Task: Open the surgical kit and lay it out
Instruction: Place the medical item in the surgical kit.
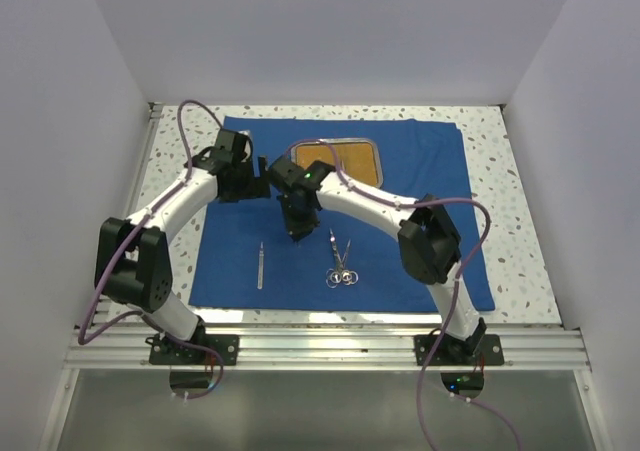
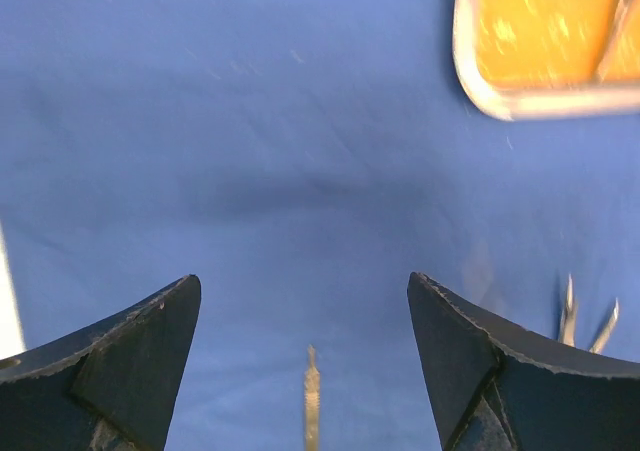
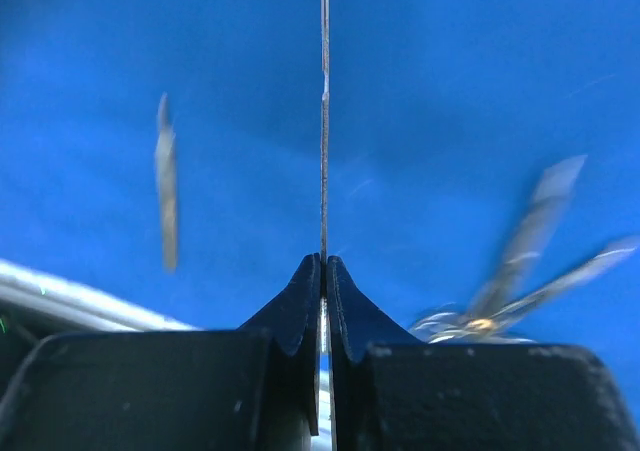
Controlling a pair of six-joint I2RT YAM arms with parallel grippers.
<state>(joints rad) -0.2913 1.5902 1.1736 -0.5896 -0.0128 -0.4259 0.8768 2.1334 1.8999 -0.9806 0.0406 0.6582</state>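
The royal-blue cloth (image 1: 420,186) lies spread flat on the table. The steel tray (image 1: 372,147) with its orange-brown floor sits at the cloth's back middle; its corner shows in the left wrist view (image 2: 480,91). A thin silver instrument (image 1: 261,266) lies on the near left of the cloth, and ring-handled scissors and forceps (image 1: 340,263) lie side by side to its right. My right gripper (image 1: 297,233) hangs between them, shut on a thin flat silver instrument (image 3: 323,121) seen edge-on, held above the cloth. My left gripper (image 1: 245,183) is open and empty over bare cloth left of the tray.
The speckled tabletop (image 1: 515,171) shows around the cloth, with white walls on three sides. A metal rail (image 1: 320,346) runs along the near edge by the arm bases. The two wrists are close together near the tray's front left corner.
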